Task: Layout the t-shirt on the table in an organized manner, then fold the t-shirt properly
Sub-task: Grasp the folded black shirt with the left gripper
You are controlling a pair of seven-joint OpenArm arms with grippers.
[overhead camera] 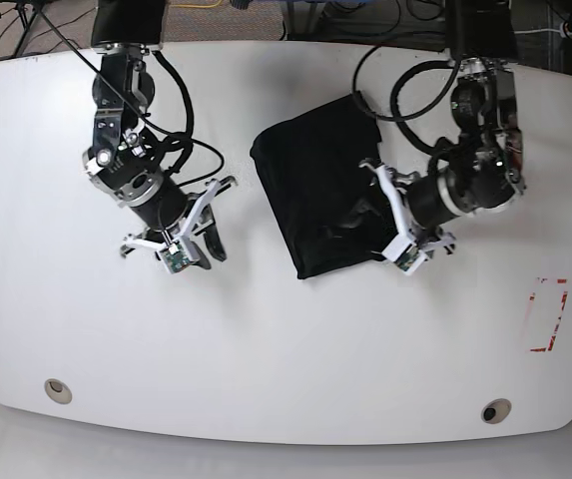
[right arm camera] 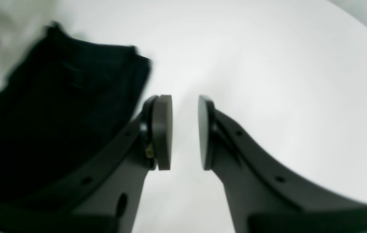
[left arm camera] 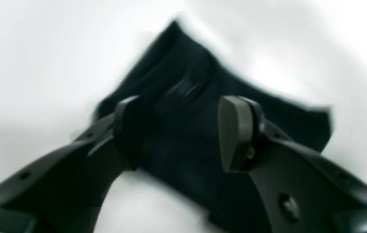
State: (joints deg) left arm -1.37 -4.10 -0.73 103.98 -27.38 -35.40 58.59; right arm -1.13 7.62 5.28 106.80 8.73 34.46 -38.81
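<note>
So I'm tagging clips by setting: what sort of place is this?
Probably a robotics lab or test bench, not a home. Two arms work over a bare white table holding only a black t-shirt, a red-and-white tape rectangle marks one spot, and loose cables run along the far edge.

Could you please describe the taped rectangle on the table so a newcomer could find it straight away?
Start from the large glossy white table and follow its edge on the base view's right. There, past the folded black cloth t-shirt, lies a small red-and-white tape rectangle. It is the only coloured mark on the tabletop.
</note>
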